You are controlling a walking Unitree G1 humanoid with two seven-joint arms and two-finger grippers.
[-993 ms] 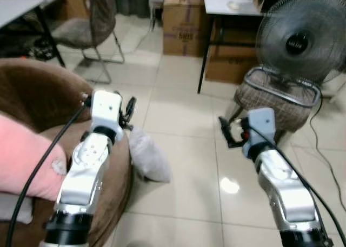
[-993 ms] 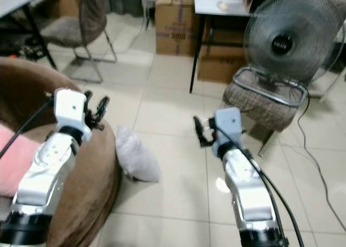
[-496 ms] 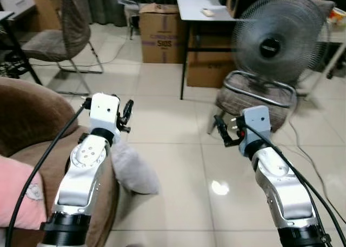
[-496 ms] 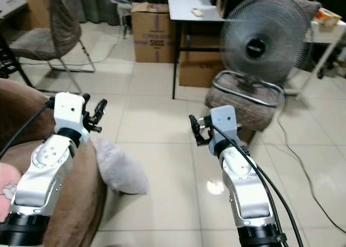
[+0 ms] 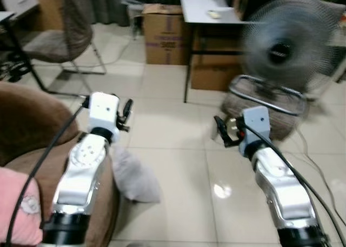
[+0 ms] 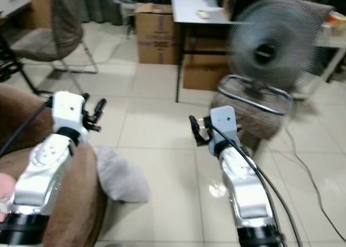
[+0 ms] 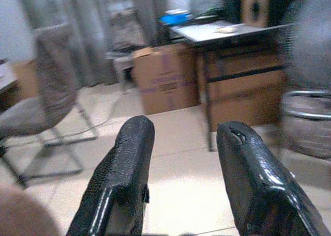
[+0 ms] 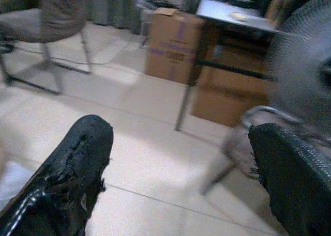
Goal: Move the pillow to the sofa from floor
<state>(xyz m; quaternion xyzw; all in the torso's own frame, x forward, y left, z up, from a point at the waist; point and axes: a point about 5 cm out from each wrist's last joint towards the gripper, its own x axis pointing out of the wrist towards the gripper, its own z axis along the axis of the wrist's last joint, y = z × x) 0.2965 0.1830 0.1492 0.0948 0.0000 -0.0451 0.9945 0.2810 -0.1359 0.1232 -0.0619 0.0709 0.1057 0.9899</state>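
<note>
My left gripper (image 5: 127, 115) and right gripper (image 5: 220, 131) hang spread and empty. Head views: the grey pillow (image 5: 134, 175) lies on the floor below my left jaws, against the brown sofa (image 5: 32, 114). It looks soft and light; I'd pinch a bunched corner. Wrist views: bare tiles ahead, with a box (image 7: 164, 77) and fan (image 8: 302, 65) well beyond.

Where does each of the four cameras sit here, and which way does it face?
Left eye view: on the head, looking forward and down at the grey pillow on the floor beside the brown sofa; both silver arms show.
Right eye view: same head, same scene, slightly shifted.
Left wrist view: along the left gripper, jaws open, toward a cardboard box and desk.
Right wrist view: along the right gripper, jaws open.
Both wrist views share the box, desk and fan.
</note>
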